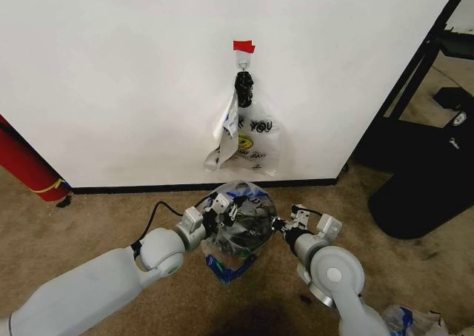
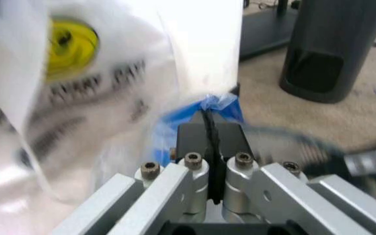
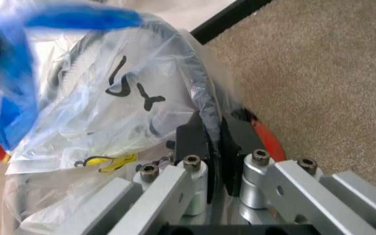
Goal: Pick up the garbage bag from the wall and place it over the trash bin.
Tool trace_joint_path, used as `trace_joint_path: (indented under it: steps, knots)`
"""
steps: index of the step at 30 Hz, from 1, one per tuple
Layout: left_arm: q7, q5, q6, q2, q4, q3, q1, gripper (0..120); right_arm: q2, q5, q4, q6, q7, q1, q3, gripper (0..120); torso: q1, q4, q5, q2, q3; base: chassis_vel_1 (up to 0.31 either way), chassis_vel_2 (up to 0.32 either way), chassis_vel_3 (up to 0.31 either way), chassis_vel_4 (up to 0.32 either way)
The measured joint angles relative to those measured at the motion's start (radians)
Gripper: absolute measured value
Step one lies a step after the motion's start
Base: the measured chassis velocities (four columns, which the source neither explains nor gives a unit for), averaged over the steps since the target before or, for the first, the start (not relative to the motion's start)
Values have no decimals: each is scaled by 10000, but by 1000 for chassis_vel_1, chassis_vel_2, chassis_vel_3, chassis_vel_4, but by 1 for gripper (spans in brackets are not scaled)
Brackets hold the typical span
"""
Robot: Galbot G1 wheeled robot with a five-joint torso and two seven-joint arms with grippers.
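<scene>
While both arms reach in low near the wall (image 1: pixel 111 69), the garbage bag (image 1: pixel 241 221) sits stretched over the trash bin (image 1: pixel 244 236) on the carpet (image 1: pixel 111 217), just in front of the black baseboard (image 1: pixel 148 188).

Left end effector (image 1: pixel 222 209): on the bag's far edge. Wrist view shows its jaws closed down to a thin slit on blue plastic film. Right end effector (image 1: pixel 285 223): on the right edge, jaws likewise pinched nearly together on clear film at the bin's rim.

Judged reason for the hold: gripping two sides keeps the mouth spread so the film can seat round the rim. Seating looks well along.

Bag: thin, crinkly, see-through, blue patches, black lettering, a bit of yellow print. Bin: round, dark wire mesh seen through the plastic, red beside its rim (image 3: pixel 266 137); whether the film wraps the far side of the rim is hard to tell.

Spare bag (image 1: pixel 248 136), white with a yellow smiley, hangs limp from a hook (image 1: pixel 243 58) under red tape (image 1: pixel 244 46).
</scene>
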Motion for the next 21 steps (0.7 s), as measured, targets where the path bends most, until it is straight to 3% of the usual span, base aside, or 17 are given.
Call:
trace_joint_path:
  steps: [13, 21]
  knots:
    - [130, -989, 229, -261, 1071, 352, -1458, 0, -406, -1107, 622, -190, -894, -591, -464, 1, 0, -2, 0, 0, 0, 0, 0, 0, 0]
    - [576, -1550, 219, 54, 1641, 418, -1692, 0, -715, -1376, 904, 12, -1410, -1063, -292, 1, 0, -1, -1, 0, 0, 0, 0, 0, 0]
